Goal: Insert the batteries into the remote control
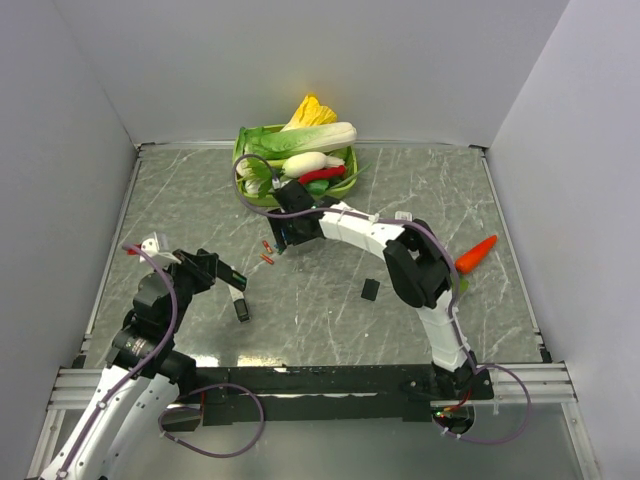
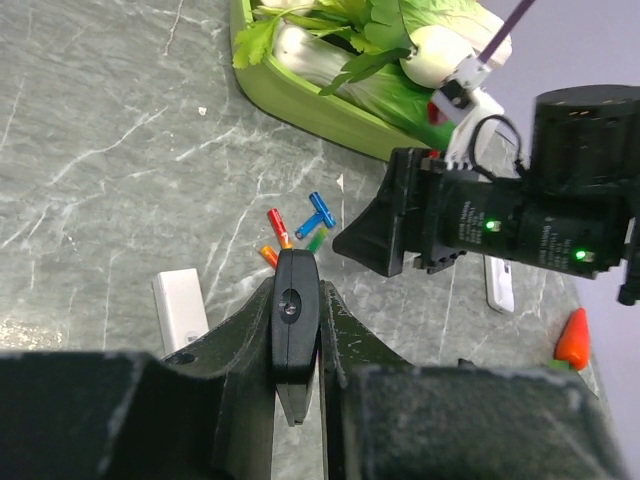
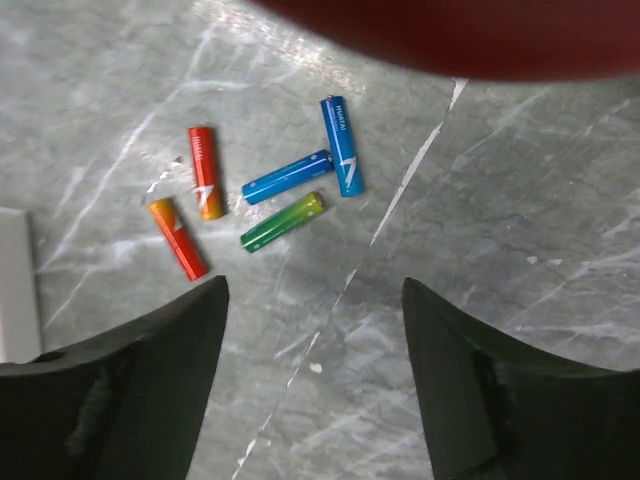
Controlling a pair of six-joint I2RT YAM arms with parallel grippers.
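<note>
- Grey marbled table (image 1: 450, 200) carries everything, and the work sits in its middle, where both arms can reach.
- Green tray (image 1: 345, 185) of vegetables stands at the far edge, just behind the task's things. It looks like clutter to be left alone.
- The right gripper (image 3: 312, 300) hangs over the batteries (image 3: 288, 177) with its jaws spread and nothing between them, apparently lined up to come down on one.
- The left gripper (image 2: 297, 345) is pressed together on the black remote (image 2: 293, 310), pinching it edge-on. This probably steadies the remote so that the other arm can feed it.
- Whether the remote's battery bay is open cannot be told from this angle.
- A small black piece (image 1: 370, 289) lies flat on the table near the right arm, possibly the bay's cover.
- The batteries lie loose on bare table in a small cluster, near the tray and beyond the held remote.
- There are five batteries on the table, all thin short cylinders:
  - The two blue ones meet in a rough T.
  - The green battery (image 3: 282, 221) lies just below them, nearest the open jaws.
  - The red battery (image 3: 203, 172) and the orange-red battery (image 3: 178, 238) lie to one side.
</note>
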